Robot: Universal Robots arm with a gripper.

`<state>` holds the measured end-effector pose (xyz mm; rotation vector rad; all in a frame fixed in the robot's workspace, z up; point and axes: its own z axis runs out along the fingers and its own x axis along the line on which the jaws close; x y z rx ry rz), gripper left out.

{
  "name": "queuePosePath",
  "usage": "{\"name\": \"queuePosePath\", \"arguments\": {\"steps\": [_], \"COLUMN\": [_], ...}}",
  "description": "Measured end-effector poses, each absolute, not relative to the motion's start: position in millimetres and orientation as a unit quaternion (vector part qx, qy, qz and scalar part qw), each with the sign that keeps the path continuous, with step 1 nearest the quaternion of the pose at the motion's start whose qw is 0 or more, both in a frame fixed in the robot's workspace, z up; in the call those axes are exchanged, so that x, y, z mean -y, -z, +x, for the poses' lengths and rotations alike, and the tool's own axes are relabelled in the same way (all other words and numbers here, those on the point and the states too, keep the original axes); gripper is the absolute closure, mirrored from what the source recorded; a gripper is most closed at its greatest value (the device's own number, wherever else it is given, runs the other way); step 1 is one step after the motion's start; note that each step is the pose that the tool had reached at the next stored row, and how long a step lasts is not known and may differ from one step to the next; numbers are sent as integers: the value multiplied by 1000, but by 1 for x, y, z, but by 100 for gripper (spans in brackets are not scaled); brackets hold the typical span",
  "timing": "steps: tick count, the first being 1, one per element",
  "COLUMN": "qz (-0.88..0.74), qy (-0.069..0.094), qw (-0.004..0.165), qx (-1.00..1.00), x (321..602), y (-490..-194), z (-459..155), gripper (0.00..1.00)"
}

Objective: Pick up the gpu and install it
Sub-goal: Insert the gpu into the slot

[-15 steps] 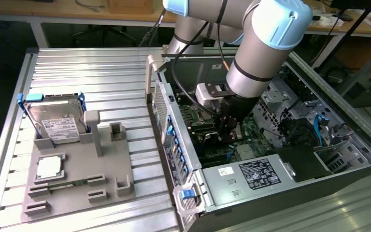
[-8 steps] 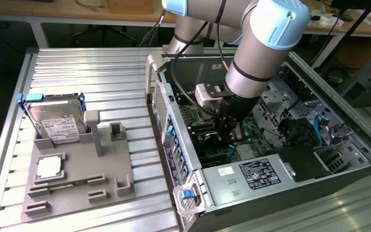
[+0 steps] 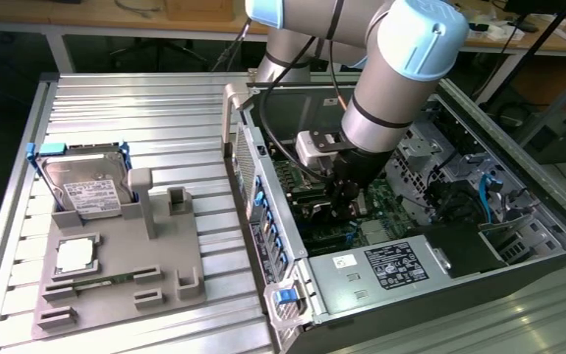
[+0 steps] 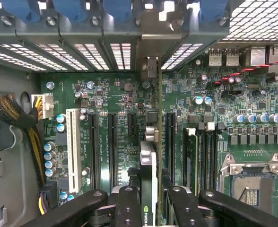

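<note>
On the exterior view's left, a ribbed aluminium table (image 3: 145, 110) carries a grey moulded parts holder (image 3: 126, 284); in the holder's far slot a silver hard drive with a white label and blue frame (image 3: 85, 184) stands on edge, leaning slightly; nearer the camera a square silver processor chip (image 3: 74, 254) lies flat in its recess, and just in front of it a slim green memory stick (image 3: 101, 280) lies in a shallow groove; the remaining slots of the holder are bare.

Towards the middle, an open black and silver computer tower case (image 3: 382, 269) lies on its side with its green motherboard (image 4: 120, 137) exposed; the grey and pale blue robot arm (image 3: 401, 66) reaches down into the case, and its black gripper (image 3: 345, 203) sits low over the board.

In the wrist view the gripper (image 4: 149, 201) is letting go of the thin flat black gpu card (image 4: 148, 165), its two fingers (image 4: 128, 208) easing off the card on either side; the card is seen edge-on, upright, lined up along the row of long black expansion slots (image 4: 113, 146), its silver bracket end pointing at the perforated rear wall of the case; whether its edge is already seated in a slot cannot be told.

On the exterior view's right, a bundle of black and blue cables (image 3: 480, 195) lies inside the case.
</note>
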<state>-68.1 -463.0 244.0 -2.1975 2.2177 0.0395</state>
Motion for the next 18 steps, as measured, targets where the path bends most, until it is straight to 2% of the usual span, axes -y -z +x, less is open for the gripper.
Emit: {"name": "queuePosePath", "arguments": {"steps": [4,5,6,8,9,11,12,14,15,16,18], "qz": [-704,-704,-704,-704,-704,-704,-704,-704,-704,-704,-704], "qy": [-13,-13,-13,-13,-13,-13,-13,-13,-13,-13,-13], "qw": [10,10,10,10,10,10,10,10,10,10,10], "qx": [-710,-710,-710,-710,-710,-710,-710,-710,-710,-710,-710], "x": [463,463,463,463,463,463,463,463,463,463,463], "y": [-244,-244,-244,-244,-244,-244,-244,-244,-244,-244,-244], "z": [-68,-68,-68,-68,-68,-68,-68,-68,-68,-68,-68], "gripper": [73,67,67,54,54,42,42,30,30,24,24]}}
